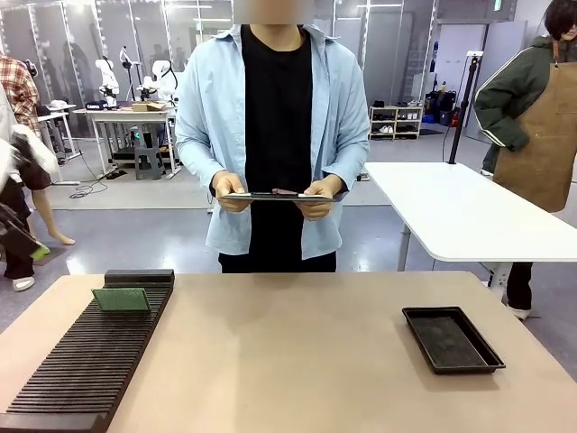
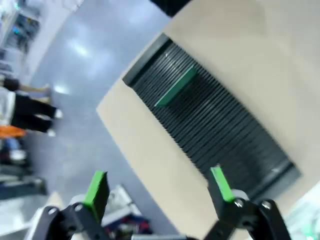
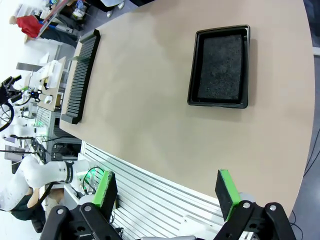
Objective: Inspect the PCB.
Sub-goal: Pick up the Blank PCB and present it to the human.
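Observation:
The green PCB (image 1: pixel 122 299) stands upright in a slot near the far end of a long black slotted rack (image 1: pixel 86 361) at the table's left. In the left wrist view the PCB (image 2: pixel 176 87) shows edge-on in the rack (image 2: pixel 215 127), well beyond my left gripper (image 2: pixel 159 190), which is open and holds nothing. My right gripper (image 3: pixel 167 191) is open too, high above the table near its front edge. A person across the table holds a clipboard (image 1: pixel 275 195) flat in both hands.
A shallow black tray (image 1: pixel 452 338) lies at the table's right, also the tray (image 3: pixel 220 66) in the right wrist view. The rack (image 3: pixel 80 75) runs along the left side there. A white table (image 1: pixel 460 212) and another person stand behind on the right.

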